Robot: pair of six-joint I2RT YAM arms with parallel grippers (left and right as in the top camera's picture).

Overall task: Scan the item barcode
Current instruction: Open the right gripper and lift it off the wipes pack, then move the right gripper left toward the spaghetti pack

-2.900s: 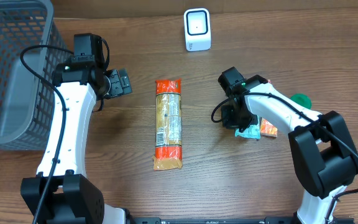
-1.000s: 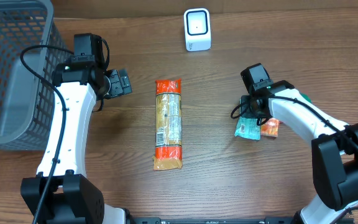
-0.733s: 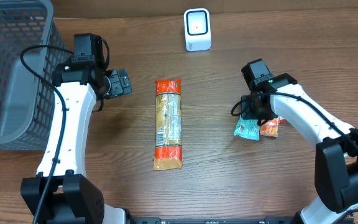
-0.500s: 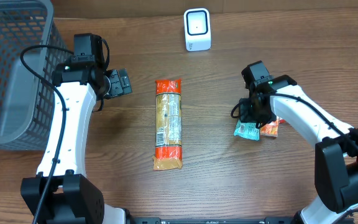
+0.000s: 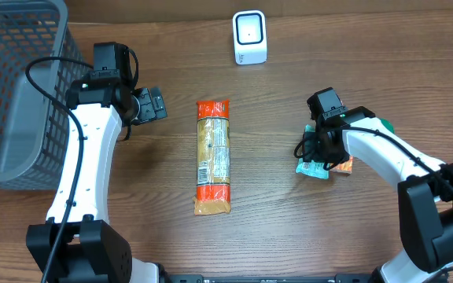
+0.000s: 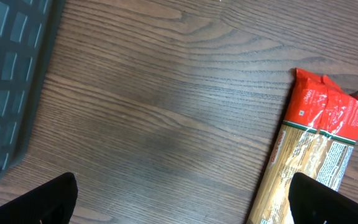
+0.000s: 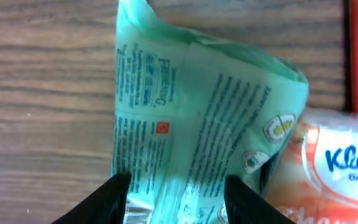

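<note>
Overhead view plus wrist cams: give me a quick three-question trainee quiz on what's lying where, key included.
1. True or false: the pasta packet lies inside the basket.
2. Which item sits between the fingers of the right gripper? A) green packet B) basket C) pasta packet
3. Short answer: what lies right beside the green packet, away from the pasta packet?

Key: 1 false, it lies on the table; 2 A; 3 the tissue pack.
</note>
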